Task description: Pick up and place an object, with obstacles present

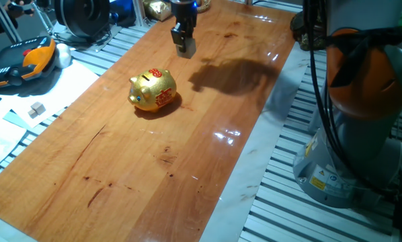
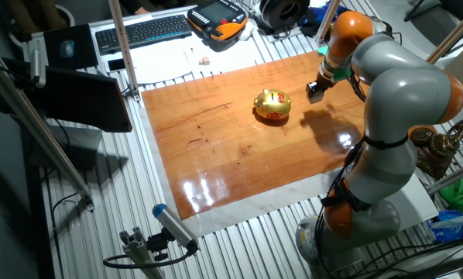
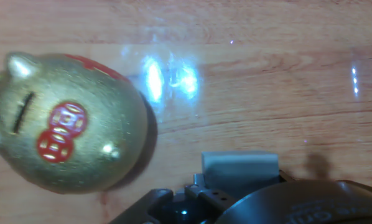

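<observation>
The gold piggy bank point(image 1: 153, 90) with red markings stands on the wooden table point(image 1: 154, 168), left of centre. My gripper point(image 1: 185, 46) hangs above the table behind and to the right of it, apart from it, and casts a shadow further right. A small pale block, the beige cube point(image 1: 187, 48), sits between the fingertips, so the gripper is shut on it. In the other fixed view the gripper point(image 2: 314, 89) is just right of the piggy bank point(image 2: 272, 105). In the hand view the piggy bank point(image 3: 68, 124) fills the left and the pale cube point(image 3: 240, 167) shows at the bottom.
A smaller whitish cube point(image 1: 35, 109) lies on white paper left of the table. An orange and black pendant point(image 1: 26, 60) and a keyboard point(image 2: 142, 32) lie beyond the table edge. The arm's base point(image 1: 362, 134) stands at the right.
</observation>
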You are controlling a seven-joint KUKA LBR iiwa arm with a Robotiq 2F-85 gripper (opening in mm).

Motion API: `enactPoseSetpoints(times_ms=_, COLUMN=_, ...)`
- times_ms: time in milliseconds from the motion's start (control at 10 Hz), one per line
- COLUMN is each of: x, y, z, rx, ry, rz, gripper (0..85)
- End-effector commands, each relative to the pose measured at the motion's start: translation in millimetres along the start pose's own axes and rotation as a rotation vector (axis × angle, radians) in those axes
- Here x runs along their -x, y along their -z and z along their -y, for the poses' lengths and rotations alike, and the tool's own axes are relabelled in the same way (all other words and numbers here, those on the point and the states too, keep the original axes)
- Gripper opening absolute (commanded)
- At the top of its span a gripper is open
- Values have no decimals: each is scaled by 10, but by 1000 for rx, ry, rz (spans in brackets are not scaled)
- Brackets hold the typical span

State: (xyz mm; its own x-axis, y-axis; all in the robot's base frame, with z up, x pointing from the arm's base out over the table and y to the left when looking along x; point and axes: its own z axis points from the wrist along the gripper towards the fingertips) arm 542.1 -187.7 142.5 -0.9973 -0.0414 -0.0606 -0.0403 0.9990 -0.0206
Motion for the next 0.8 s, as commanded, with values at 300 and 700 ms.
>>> enactPoseSetpoints(times_ms=300, x=-114, y=-260, z=9, rx=2, ry=-31, rz=-9, gripper=0)
enactPoseSetpoints(times_ms=700, x=-188, y=-454, z=-1, rx=6, ry=-39, rz=-12, gripper=0)
